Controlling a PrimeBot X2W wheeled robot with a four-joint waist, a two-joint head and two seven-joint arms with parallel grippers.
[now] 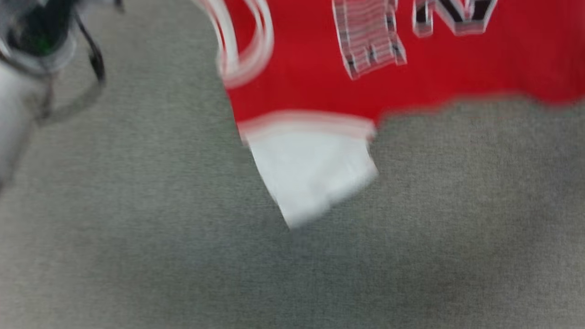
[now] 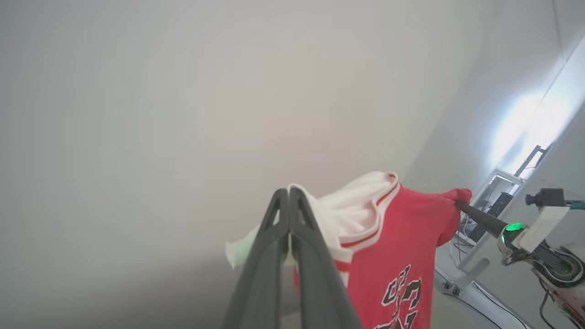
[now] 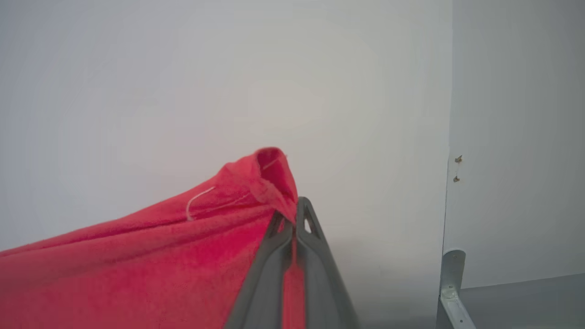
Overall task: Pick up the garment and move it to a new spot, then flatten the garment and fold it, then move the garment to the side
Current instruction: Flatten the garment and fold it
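While the left gripper (image 2: 289, 197) and right gripper (image 3: 295, 211) clamp the red-and-white jersey garment (image 2: 402, 237), it hangs between them. Tip-only pinches may slip.

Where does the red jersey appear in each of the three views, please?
Head view: the jersey spans the top, centre to right edge, blurred, white sleeve hanging lowest.
Left wrist view: jersey lower centre, just right of the left gripper fingers, hanging.
Right wrist view: jersey lower left, red cloth rising to the right gripper fingers, which pinch it.
Shared landmark: the white sleeve with red trim, in the head and left wrist views.
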